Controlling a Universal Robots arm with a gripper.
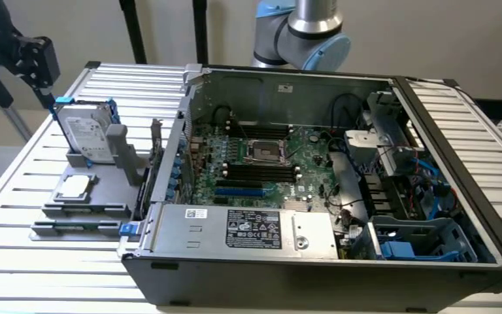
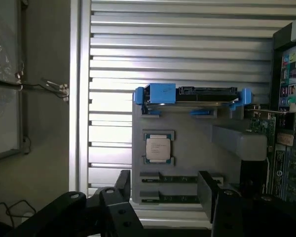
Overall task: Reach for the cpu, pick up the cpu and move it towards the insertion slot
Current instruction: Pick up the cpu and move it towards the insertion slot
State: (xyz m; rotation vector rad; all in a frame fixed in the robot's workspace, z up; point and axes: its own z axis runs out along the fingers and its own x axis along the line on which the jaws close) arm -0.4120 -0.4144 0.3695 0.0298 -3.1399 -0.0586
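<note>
The cpu (image 1: 75,186) is a small silver-topped square chip lying flat in a grey holder (image 1: 102,196) on the slatted table, at the exterior view's left of the computer case. In the wrist view the cpu (image 2: 158,147) lies beyond my black fingers (image 2: 124,180), which stand wide apart with nothing between them. My gripper (image 1: 33,62) hangs open well above and behind the holder, apart from the chip; its fingers show at the wrist view's bottom edge. The insertion slot (image 1: 266,152) is a silver-framed square socket on the green motherboard inside the open case.
A silver hard drive in a blue frame (image 1: 89,134) stands upright at the back of the holder, seen edge-on as hard drive (image 2: 192,95). Memory sticks (image 2: 177,178) lie in the holder's front grooves. A grey post (image 1: 118,154) rises beside the chip. The case wall (image 1: 168,163) borders the holder.
</note>
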